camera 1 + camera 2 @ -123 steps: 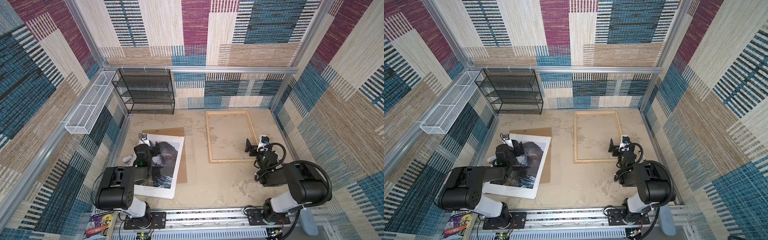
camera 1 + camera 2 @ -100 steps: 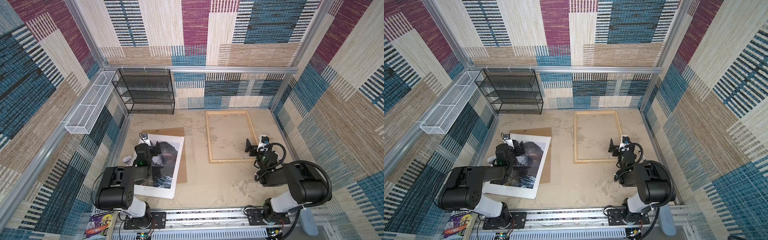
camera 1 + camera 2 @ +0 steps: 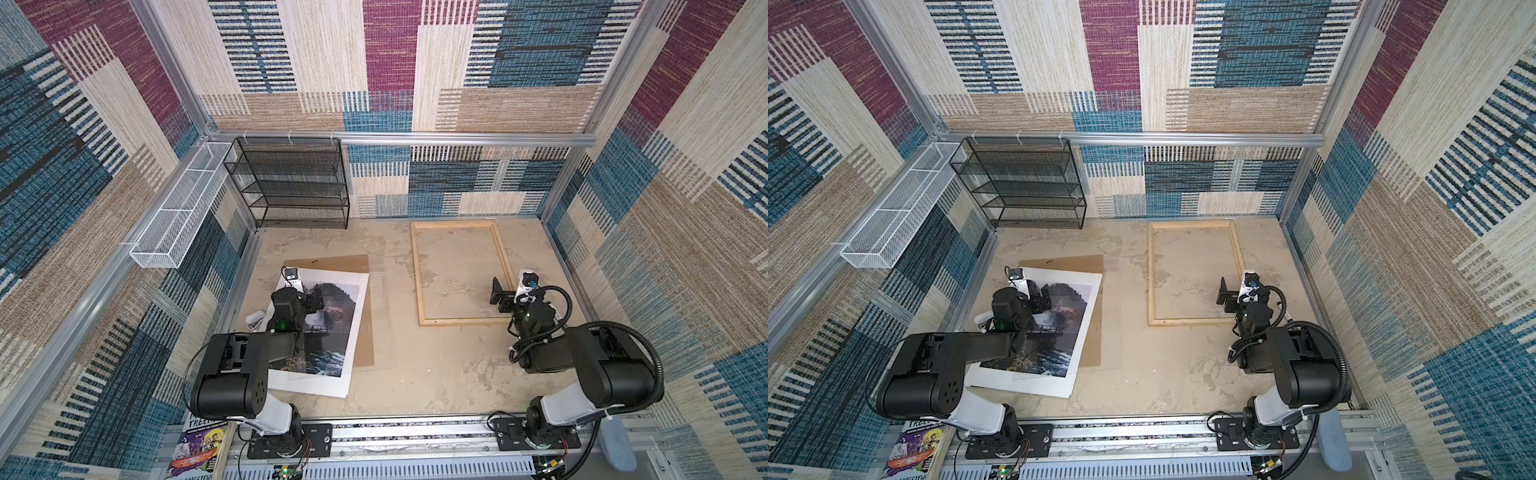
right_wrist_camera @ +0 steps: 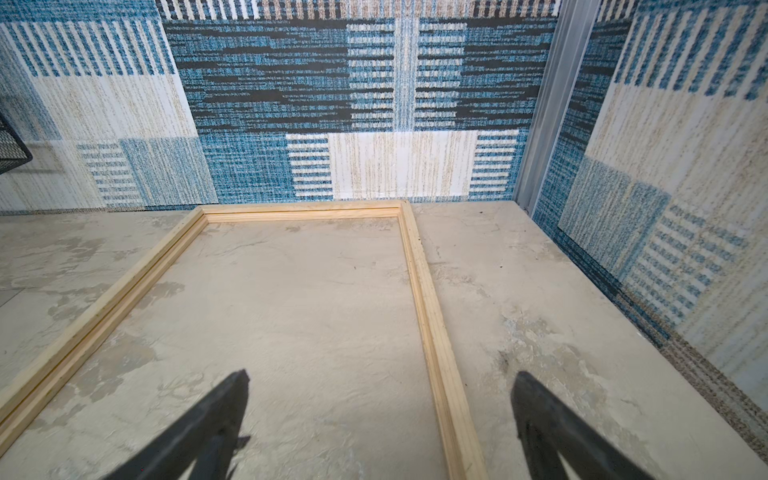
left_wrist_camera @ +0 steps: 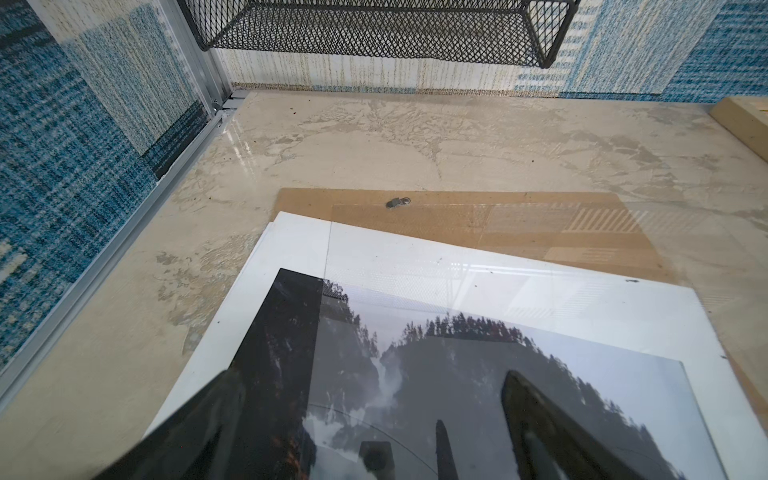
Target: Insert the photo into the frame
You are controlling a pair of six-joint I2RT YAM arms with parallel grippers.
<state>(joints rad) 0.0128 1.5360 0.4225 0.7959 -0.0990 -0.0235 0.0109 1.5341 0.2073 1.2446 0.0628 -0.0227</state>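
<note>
Pick-up not begun: left gripper point(image 5: 368, 374), jaws apart, hovers over the white-bordered waterfall-and-cliffs paper print point(image 3: 328, 328) at the table's point(image 3: 415, 374) eight o'clock, under a clear sheet point(image 5: 582, 232). The pale-wood rectangular frame point(image 3: 461, 321) lies empty at two o'clock, right gripper point(image 4: 382, 376) spread in the air near its rail. Next, likely: pinch a print edge.

Patchwork woven walls point(image 3: 415, 62) of blue, maroon and beige enclose a mottled beige desk point(image 3: 415, 374). A black mesh shelf point(image 3: 291, 187) stands far left; a white wire basket point(image 3: 178, 208) hangs on the left wall.
</note>
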